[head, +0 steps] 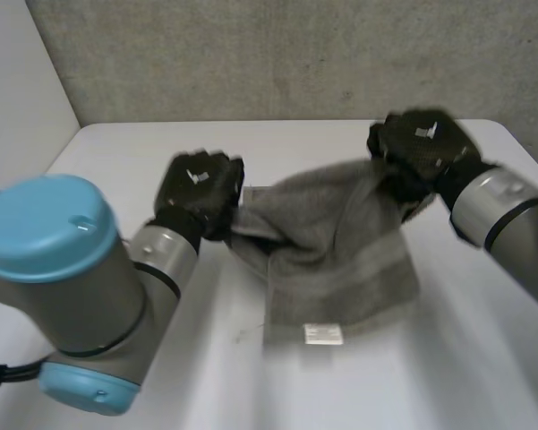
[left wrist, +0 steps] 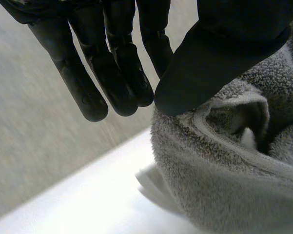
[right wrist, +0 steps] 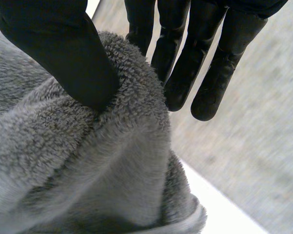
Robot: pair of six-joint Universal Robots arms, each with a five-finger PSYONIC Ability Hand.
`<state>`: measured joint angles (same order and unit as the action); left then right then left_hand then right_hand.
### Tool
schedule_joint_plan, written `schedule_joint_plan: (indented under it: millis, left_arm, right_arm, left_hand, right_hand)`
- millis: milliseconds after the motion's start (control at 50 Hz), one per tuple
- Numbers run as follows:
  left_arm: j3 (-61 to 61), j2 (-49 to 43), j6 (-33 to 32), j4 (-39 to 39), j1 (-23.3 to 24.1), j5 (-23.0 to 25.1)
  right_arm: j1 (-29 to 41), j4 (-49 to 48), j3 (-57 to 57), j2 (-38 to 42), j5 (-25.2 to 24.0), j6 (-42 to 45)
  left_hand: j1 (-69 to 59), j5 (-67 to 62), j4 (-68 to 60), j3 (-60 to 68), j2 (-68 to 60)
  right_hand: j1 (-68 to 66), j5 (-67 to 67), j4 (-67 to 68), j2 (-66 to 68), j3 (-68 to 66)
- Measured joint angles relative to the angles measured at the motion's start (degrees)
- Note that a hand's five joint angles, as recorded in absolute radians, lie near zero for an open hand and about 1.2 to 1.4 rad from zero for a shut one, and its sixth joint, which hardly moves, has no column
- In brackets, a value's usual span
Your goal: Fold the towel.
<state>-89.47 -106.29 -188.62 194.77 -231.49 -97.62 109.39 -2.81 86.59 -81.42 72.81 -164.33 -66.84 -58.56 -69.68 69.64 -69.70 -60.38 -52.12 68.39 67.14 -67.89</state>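
Two corners of the towel point(head: 340, 260) hang lifted off the table point(head: 483, 358), pinched between thumb and straight fingers by our left hand point(head: 200, 193) and right hand point(head: 421, 148). Its opposite edge swings above the table. With the first fold under way, we next need to carry both corners to that edge.

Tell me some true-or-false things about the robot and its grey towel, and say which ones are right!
1. Both black hands, the left hand and the right hand, hold the grey terry towel. True.
2. The towel lies folded into a neat little square. False: it hangs unfolded from the two hands, which grip it along its far edge, over the white table.
3. A small white label sits at the towel's near edge. True.
4. The right hand's fingers are curled into a fist that holds nothing. False: its thumb presses into the towel, pinching it against straight fingers.
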Motion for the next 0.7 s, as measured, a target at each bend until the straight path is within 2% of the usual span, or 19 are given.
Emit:
schedule_joint_plan:
  millis: [120, 280, 360, 480, 500, 640, 700]
  left_arm:
    - [-0.17, 6.28, 0.05, -0.3, -0.94, 0.23]
    - [-0.86, 9.73, -0.01, -0.61, -2.4, 0.29]
    - [-3.02, 10.64, 0.05, -0.7, -5.11, 0.34]
    - [-5.67, 10.35, 0.24, -0.63, -6.43, 0.48]
    - [-6.75, 9.86, 0.32, -0.56, -6.42, 0.62]
    - [-7.24, 4.46, 0.63, 0.05, -4.37, 1.88]
    - [-5.68, -1.41, 0.74, 1.0, -2.16, 2.51]
  right_arm:
    - [0.47, 2.27, -5.05, -5.3, 1.17, 0.02]
    - [0.73, 5.15, -10.83, -6.32, 1.7, 0.08]
    - [1.57, 6.26, -16.73, -0.05, 1.92, 0.5]
    - [3.17, 6.16, -20.64, 7.76, 1.93, 0.96]
    - [3.87, 5.89, -22.69, 12.71, 1.98, 1.49]
    - [4.34, 5.55, -26.61, 22.11, 2.3, 4.17]
    - [4.22, 5.22, -28.58, 26.87, 2.83, 7.06]
  left_hand:
    - [-0.11, -0.25, -0.01, 0.01, -0.03]
    - [-0.12, -0.24, -0.02, 0.03, -0.04]
    - [-0.42, -0.46, -0.03, 0.03, -0.04]
    - [-0.67, -0.52, -0.03, 0.03, -0.05]
    - [-0.73, -0.52, -0.03, 0.03, -0.05]
    - [-0.74, -0.61, -0.04, 0.04, -0.05]
    - [-0.74, -0.62, -0.04, 0.05, -0.05]
  right_hand:
    - [0.0, -0.04, 0.15, 0.0, 0.0]
    - [0.0, -0.04, 0.15, 0.0, -0.15]
    - [0.0, -0.05, 0.15, 0.0, -0.16]
    - [0.0, -0.06, 0.15, 0.0, -0.16]
    - [0.0, -0.05, 0.15, 0.0, -0.16]
    - [0.0, -0.05, 0.16, 0.0, -0.16]
    - [0.0, -0.05, 0.16, 0.0, -0.16]
